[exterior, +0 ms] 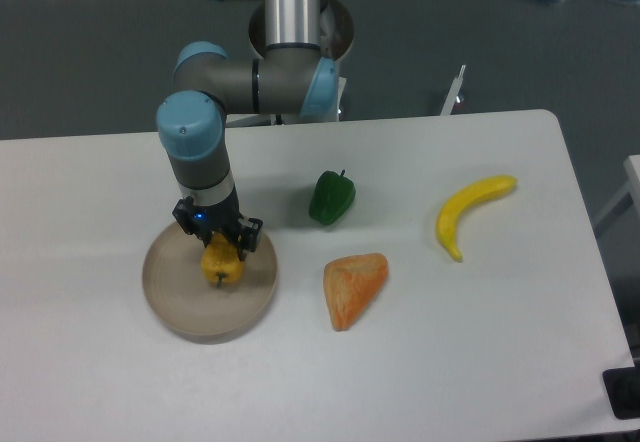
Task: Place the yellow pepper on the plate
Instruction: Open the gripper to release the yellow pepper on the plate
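While the yellow pepper [222, 264] was held over the middle of the plate [170, 302], stem pointing down, the gripper [221, 247] was clenched on its upper part. Whether the pepper touched the plate surface could not be determined. The step in hand was judged to be the set-down; the next move would call for a short descent if needed, then release and a straight lift clear. Just beside the plate lay an orange wedge [353, 287]; farther off, a green pepper [331, 197] and a banana [470, 212]. No brand, label or writing was legible.
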Action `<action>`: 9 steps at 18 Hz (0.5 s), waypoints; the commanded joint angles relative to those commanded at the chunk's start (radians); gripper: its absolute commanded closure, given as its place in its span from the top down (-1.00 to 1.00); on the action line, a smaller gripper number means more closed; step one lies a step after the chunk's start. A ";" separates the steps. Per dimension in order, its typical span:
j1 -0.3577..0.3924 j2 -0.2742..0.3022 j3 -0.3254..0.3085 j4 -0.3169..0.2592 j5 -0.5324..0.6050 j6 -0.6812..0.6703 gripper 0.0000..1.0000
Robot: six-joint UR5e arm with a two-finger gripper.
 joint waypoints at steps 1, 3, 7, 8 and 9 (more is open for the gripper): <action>0.000 -0.003 0.000 0.002 0.008 0.011 -0.39; 0.000 -0.006 0.003 0.002 0.011 0.022 -0.38; 0.000 -0.008 0.002 0.000 0.015 0.023 -0.35; 0.000 -0.008 0.002 0.000 0.015 0.023 -0.32; 0.000 -0.008 0.003 0.000 0.015 0.023 -0.21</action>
